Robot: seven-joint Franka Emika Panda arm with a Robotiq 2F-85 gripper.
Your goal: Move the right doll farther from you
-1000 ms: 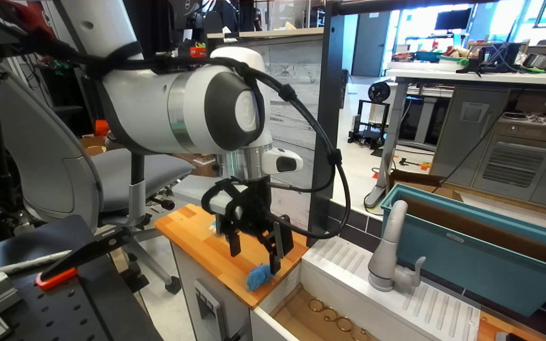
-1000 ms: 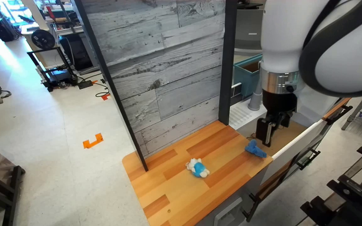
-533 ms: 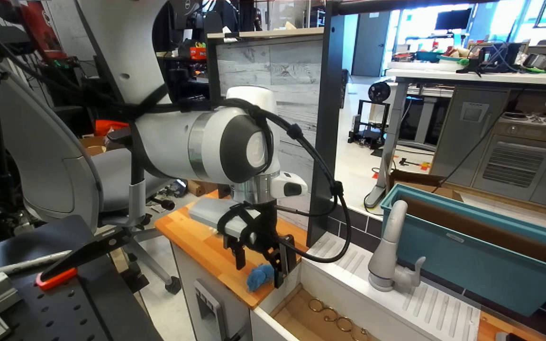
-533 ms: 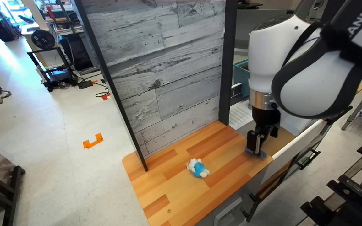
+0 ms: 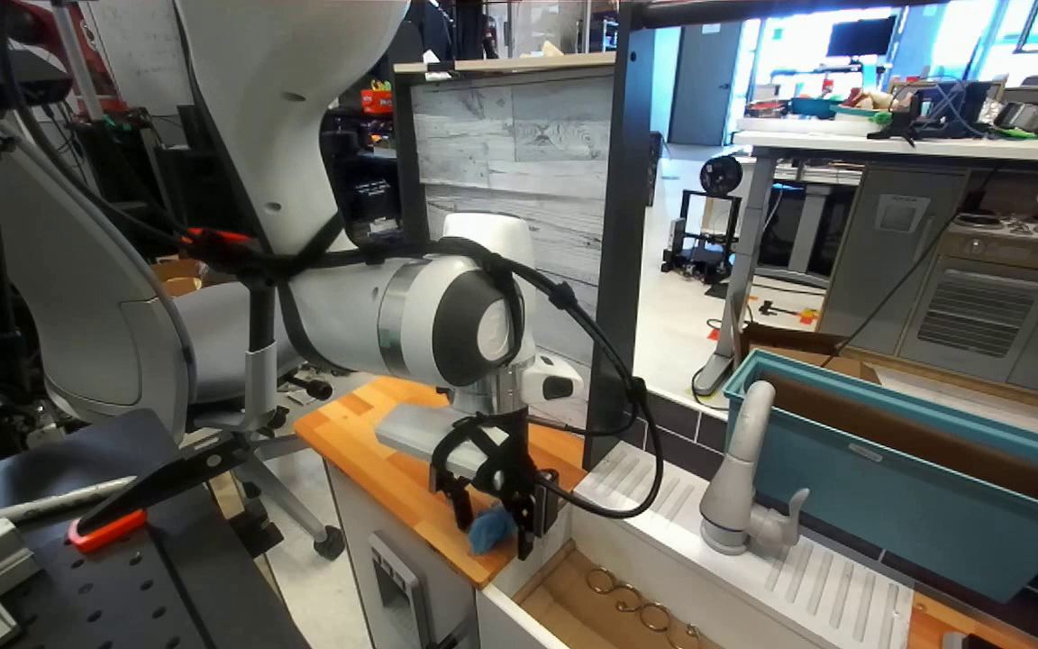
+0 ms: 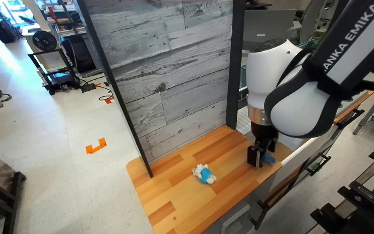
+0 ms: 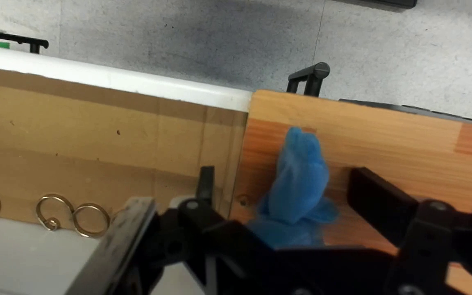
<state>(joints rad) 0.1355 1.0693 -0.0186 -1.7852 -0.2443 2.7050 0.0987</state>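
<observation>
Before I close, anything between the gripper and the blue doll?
Nothing visible: in the wrist view, the gripper is open, its fingers flank the blue doll and no other object shows between. One fingertip appears over the basin, past the edge of the wooden counter; I can't tell whether it would catch that edge.

White lettering (image 6: 352,37) on the robot arm (image 6: 299,117) reads "ANKA EMIKA" (its start hidden).

I can't see the lower part of the blue doll (image 7: 299,180) behind the gripper (image 7: 284,176), blurred and cut off by the wrist view's bottom edge. In an exterior view a finger (image 6: 252,156) covers some of the doll, and the top edge crops the arm (image 6: 294,113).
</observation>
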